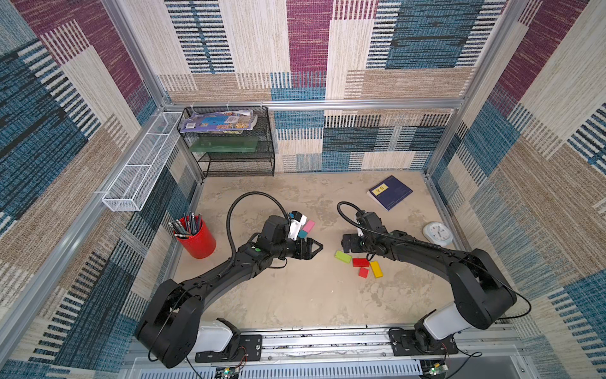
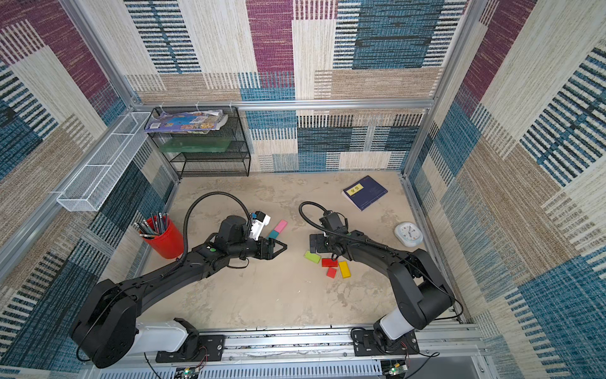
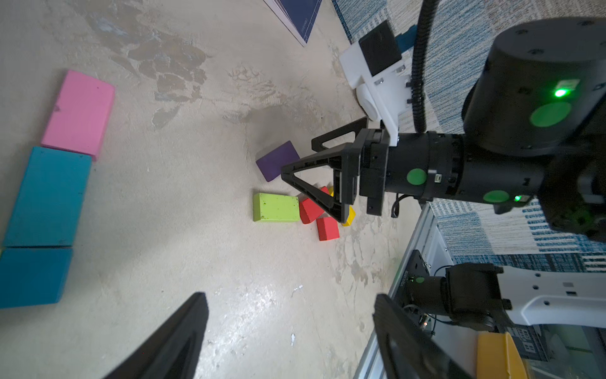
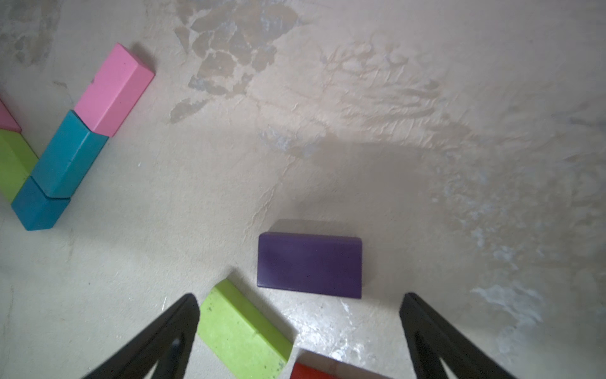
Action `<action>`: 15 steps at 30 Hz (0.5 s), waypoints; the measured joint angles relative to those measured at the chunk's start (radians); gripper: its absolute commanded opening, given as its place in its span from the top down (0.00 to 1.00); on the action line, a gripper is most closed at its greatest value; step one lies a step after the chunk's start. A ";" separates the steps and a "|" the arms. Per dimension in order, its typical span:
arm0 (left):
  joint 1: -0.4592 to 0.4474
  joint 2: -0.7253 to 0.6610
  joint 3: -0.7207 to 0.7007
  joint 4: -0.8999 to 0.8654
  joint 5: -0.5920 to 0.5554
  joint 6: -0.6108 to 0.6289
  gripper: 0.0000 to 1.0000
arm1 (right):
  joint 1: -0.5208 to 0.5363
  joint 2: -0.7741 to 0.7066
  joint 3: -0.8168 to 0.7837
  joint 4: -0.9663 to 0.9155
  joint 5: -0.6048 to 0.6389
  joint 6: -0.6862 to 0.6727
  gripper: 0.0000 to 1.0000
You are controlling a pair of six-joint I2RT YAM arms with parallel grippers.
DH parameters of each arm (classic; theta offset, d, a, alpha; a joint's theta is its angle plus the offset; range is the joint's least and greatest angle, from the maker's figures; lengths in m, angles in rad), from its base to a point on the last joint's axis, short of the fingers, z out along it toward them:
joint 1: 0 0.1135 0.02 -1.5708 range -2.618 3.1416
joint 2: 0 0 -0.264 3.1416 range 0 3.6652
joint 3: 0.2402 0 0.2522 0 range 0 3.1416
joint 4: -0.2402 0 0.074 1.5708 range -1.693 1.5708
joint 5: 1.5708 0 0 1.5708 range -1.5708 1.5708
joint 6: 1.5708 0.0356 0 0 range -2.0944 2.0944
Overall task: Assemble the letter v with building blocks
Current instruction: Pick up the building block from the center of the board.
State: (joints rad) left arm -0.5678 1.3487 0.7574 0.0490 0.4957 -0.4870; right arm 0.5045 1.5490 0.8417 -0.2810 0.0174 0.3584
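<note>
Both jaws are standing open, empty. V (image 4: pixel 65 157) is looking done, so you're aiming to lift L arm (image 1: pixel 229 265) straight up, w/o clipping pink block (image 1: pixel 308 225).

the letter v (image 4: pixel 69 154), pink, teal and lime, lies flat; loose building blocks (image 1: pixel 360 262) cluster apart.

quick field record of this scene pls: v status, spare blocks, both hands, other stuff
letter v: five blocks, two arms meeting at a teal point; partly cut off in the right wrist view
loose blocks: purple block, lime green block, red block, smaller red block, yellow block
left hand: open, empty
right hand: open, empty, by the purple block
other: dark blue book, clock, red pencil cup
</note>
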 measured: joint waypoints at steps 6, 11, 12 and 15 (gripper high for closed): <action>0.000 0.018 0.019 -0.007 -0.027 0.000 0.20 | 0.011 0.036 -0.004 0.013 -0.018 -0.008 0.02; -0.003 0.032 0.027 -0.012 -0.046 0.001 0.21 | 0.020 0.084 0.005 0.015 -0.015 -0.009 0.05; -0.003 0.034 0.026 -0.013 -0.048 0.001 0.21 | 0.023 0.095 0.013 0.015 -0.006 -0.008 0.07; -0.004 0.042 0.026 -0.014 -0.048 0.001 0.22 | 0.031 0.122 0.037 0.017 0.023 -0.008 0.11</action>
State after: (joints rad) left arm -0.5716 1.3903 0.7830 0.0345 0.4473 -0.4862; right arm 0.5350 1.6707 0.8787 -0.2642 0.0406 0.3508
